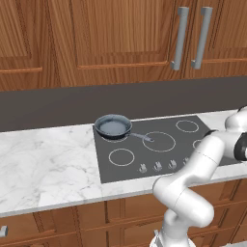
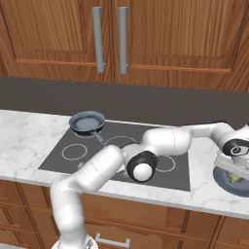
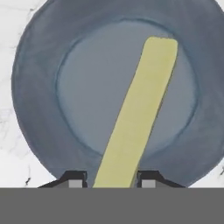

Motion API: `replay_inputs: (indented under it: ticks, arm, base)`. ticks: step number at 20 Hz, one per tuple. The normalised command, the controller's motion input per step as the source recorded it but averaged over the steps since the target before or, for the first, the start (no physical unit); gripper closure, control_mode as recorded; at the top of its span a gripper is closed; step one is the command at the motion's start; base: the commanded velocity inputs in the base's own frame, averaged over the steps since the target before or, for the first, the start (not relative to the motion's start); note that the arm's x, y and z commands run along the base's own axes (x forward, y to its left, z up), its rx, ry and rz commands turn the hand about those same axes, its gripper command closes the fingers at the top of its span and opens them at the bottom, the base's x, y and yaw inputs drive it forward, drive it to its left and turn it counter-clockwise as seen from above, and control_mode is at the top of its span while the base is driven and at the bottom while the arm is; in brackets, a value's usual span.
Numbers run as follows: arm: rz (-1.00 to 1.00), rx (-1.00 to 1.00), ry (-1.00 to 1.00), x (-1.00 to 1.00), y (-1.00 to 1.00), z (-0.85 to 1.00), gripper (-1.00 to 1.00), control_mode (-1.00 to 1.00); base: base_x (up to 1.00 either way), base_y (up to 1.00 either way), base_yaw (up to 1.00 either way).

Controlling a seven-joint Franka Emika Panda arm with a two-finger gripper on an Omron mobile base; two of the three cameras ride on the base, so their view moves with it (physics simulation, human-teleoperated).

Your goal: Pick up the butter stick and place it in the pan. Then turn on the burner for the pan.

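Butter stick [image 3: 138,113] is lying flat on a round dark-rimmed plate [image 3: 35,87], not in the pan. It's across the plate's bluish-grey middle, and the near end runs out over the rim toward the hand. In the hand view the long axis climbs from bottom centre and leans a bit right at the far end. The gripper [image 3: 112,180] is straight over that near end with one fingertip [image 3: 76,179] on each side, so the jaws close across the short width, which is the right orientation. Jaws are narrow, with barely a sliver showing between tips and stick. I can't tell whether the pads are actually bearing on it, and the stick looks like it's resting on the plate, not lifted. My read is that the grasp is in progress at the end of the stick rather than mid-length, so it may droop or pivot on lift. In the right base view the plate [image 2: 224,184] sits on the marble counter [image 2: 29,141] just right of the cooktop [image 2: 53,163], with the arm stretched out over it. The pan [image 2: 87,122] is on the cooktop's rear-left ring, well apart from the plate. The carry therefore goes to the robot's left and toward the back wall, across the whole glass. The pan handle [image 1: 141,138] points toward the middle of the cooktop. The burner is under the pan, so I can't see its ring. The knobs [image 1: 157,166] are along the front edge for later.
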Motion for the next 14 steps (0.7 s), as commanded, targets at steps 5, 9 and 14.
replay_inputs:
  ticks: [5, 9, 14]
  arm:
    - [0.12, 0.00, 0.00, -0.09, 0.64, 0.00, 1.00, -1.00]
    - [0.12, 0.00, 0.01, -0.03, 0.82, 0.01, 1.00, -1.00]
    - [0.15, -0.01, -0.04, -0.28, 0.73, 0.00, 1.00, -1.00]
  base:
    - [0.00, 0.00, 0.00]
    - [0.00, 0.00, 0.00]
    - [0.00, 0.00, 0.00]
